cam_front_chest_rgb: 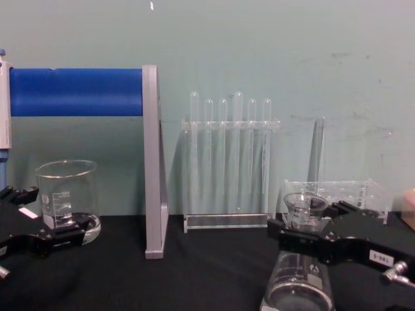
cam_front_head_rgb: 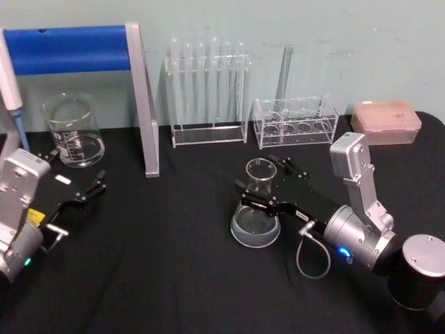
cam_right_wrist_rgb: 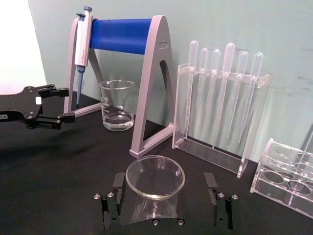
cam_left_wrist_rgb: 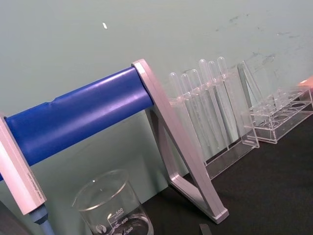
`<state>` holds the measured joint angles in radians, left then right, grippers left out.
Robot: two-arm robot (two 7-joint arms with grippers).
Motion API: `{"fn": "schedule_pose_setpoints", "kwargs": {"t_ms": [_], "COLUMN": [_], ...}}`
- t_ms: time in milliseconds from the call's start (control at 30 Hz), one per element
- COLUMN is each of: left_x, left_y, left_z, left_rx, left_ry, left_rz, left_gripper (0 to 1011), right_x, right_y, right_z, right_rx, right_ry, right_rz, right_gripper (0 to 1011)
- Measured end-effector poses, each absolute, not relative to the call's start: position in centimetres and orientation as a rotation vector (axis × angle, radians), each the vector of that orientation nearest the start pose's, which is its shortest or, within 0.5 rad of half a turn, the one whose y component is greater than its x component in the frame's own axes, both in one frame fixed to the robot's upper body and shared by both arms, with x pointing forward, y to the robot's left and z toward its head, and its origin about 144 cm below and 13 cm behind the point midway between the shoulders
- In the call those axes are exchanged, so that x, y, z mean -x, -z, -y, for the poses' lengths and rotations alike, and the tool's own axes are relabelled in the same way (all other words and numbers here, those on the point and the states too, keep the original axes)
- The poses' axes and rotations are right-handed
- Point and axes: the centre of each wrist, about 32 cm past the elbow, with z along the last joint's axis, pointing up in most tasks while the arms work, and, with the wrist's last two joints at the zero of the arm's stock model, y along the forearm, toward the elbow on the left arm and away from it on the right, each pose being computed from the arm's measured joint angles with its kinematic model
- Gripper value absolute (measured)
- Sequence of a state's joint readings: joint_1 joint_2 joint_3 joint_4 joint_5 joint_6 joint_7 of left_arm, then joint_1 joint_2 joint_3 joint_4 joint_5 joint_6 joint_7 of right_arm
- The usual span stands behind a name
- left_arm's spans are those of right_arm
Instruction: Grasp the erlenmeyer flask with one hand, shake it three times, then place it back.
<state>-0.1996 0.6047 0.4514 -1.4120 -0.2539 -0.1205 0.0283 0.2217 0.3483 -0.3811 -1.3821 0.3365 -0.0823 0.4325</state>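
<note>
**Right pincer spread around the flask's neck, flask standing on the desk**

The right pincer (cam_front_head_rgb: 266,182) was released. Its black blocky fingers (cam_right_wrist_rgb: 111,205) stood one on each side of the clear glass erlenmeyer flask (cam_front_head_rgb: 252,226), level with the neck. The right wrist view showed a gap between each finger and the glass. The flask stood upright on its wide base on the black desk (cam_front_head_rgb: 174,278), its flared rim above the fingers. Whether it held liquid could not be told.

Well to the robot's left of the flask, the left pincer (cam_right_wrist_rgb: 68,104) hung low over the desk, fingers parted and holding nothing. Just beyond it stood a straight-walled glass beaker with white graduations (cam_front_head_rgb: 71,132); it held some clear liquid.

Behind the flask stood a clear plastic rack with tall test tubes upright in it (cam_front_head_rgb: 208,90). Beside that was a lower clear rack (cam_front_head_rgb: 295,125) with one long tube in it. Farther to the robot's right of the flask lay a pale pink lidded box (cam_front_head_rgb: 386,122). To the robot's left of the flask rose a grey stand with a blue bar (cam_front_head_rgb: 69,49), and a pipette (cam_right_wrist_rgb: 82,44) hung on its far end.
</note>
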Motion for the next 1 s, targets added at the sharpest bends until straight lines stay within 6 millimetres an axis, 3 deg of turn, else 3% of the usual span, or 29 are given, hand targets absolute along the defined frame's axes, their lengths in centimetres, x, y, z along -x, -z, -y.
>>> {"fn": "schedule_pose_setpoints", "kwargs": {"t_ms": [700,900,1000], "left_x": [-48.86,-48.86,-48.86], "left_y": [-113.98,-113.98,-113.98], "left_z": [-30.97,-30.97,-30.97], "left_rx": [-0.304,-0.305,-0.304], "left_ry": [-1.248,-1.248,-1.248], "left_rz": [0.285,0.285,0.285], "left_gripper": [1001,1001,1001], "right_x": [-50.51,-50.51,-50.51], "right_y": [-113.9,-113.9,-113.9], "right_z": [23.71,23.71,23.71], "right_rx": [0.057,0.057,0.056], "right_ry": [0.847,0.848,0.848], "right_rz": [0.036,0.036,0.036], "right_gripper": [1000,882,776]}}
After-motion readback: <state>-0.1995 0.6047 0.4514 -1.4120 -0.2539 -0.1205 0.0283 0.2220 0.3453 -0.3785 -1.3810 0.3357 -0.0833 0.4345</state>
